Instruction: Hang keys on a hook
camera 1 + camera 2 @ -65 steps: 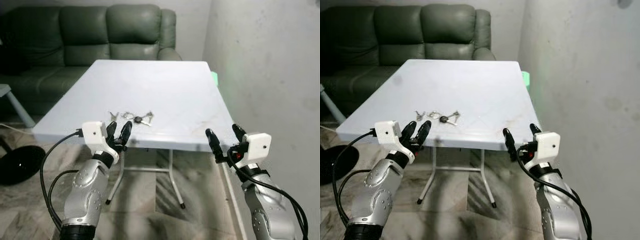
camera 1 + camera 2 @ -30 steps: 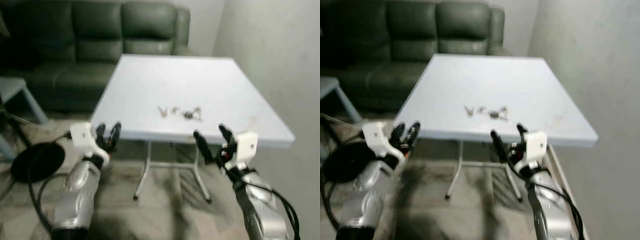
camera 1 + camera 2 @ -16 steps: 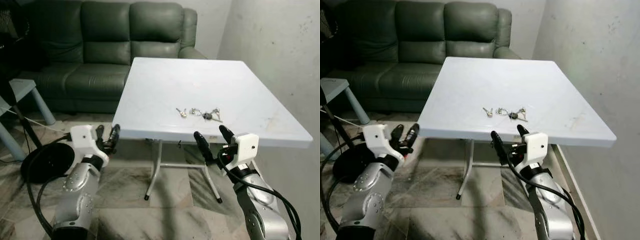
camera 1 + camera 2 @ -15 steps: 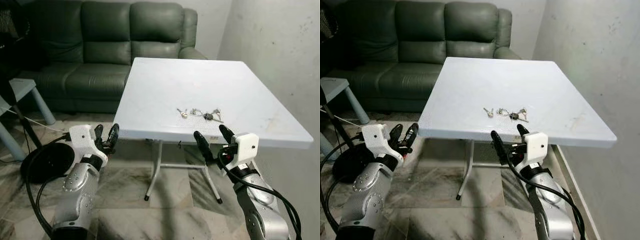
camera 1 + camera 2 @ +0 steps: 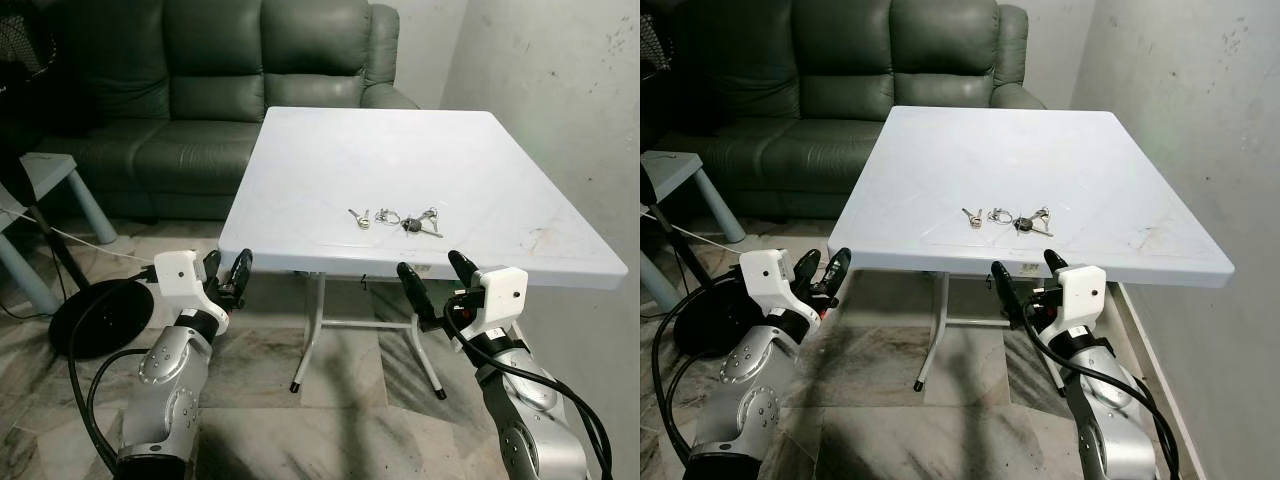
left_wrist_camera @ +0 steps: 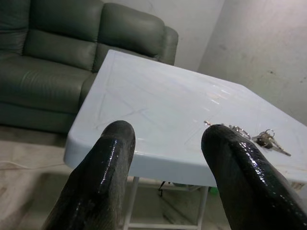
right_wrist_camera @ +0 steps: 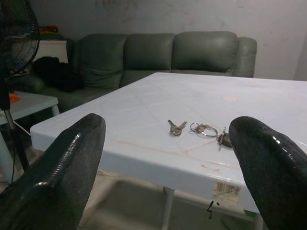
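I'm eyeing the keys (image 5: pixel 395 217) lying flat on the tabletop (image 5: pixel 480 160). Both the right gripper (image 5: pixel 436 282) and left gripper (image 5: pixel 227 271) are hanging spread, empty. Light, floppy bunch; I'm guessing the ring's best.

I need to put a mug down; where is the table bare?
The table is bare from the sofa-side edge down to the keys, and along the wall side. The only cluttered spot is the keys near the front edge, ahead of the right pincer.

You have one bunch of keys (image 5: pixel 395 217), one white table (image 5: pixel 300 170), one green sofa (image 5: pixel 200 80) and two grippers ahead.
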